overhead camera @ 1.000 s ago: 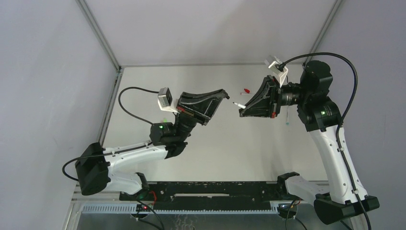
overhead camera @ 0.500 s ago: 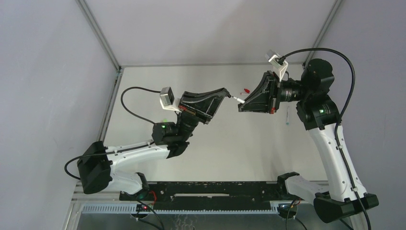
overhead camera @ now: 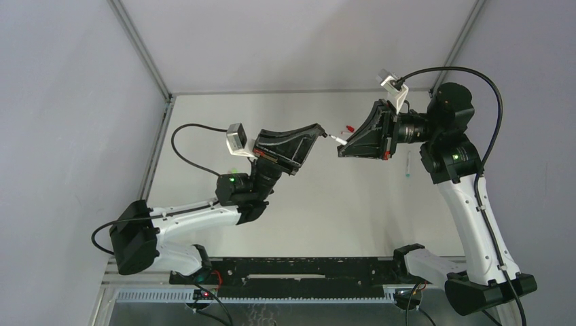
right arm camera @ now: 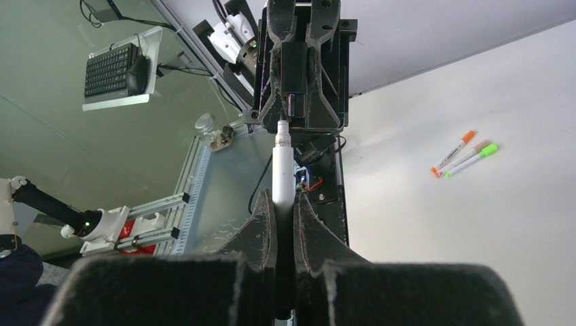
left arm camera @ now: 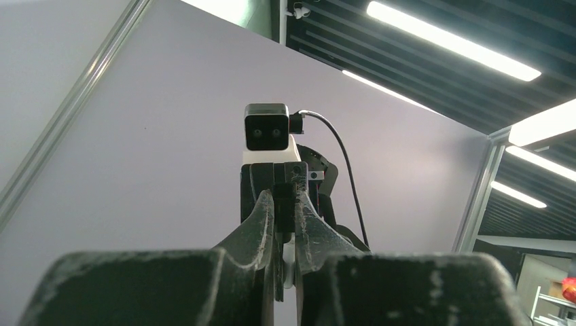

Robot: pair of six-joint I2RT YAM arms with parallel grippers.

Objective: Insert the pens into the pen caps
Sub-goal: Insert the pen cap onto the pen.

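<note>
White-barrelled marker pens lie on the pale counter at the left. The right wrist view shows an orange-ended pen and a green-ended pen just beside each other and nearly parallel, with what may be a third barrel between them. From above, most of this group is hidden under the left arm.

The left gripper is raised off the counter and points to the right. Its jaws are drawn almost together on a short dark pen cap pinched at the fingertips; its exact colour is hard to tell.

Facing it from the right is a white marker pen held level in the air. Its pale tip reaches the left gripper's fingertips, right at the cap, but whether it has gone inside cannot be told.

The right gripper is clamped tight on the rear of that barrel, in line with the left gripper, and the two are near each other.

Behind the gap between the grippers, a small red pen cap lies on the counter. Farther right, close to the right arm, a teal-ended pen lies alone.
</note>
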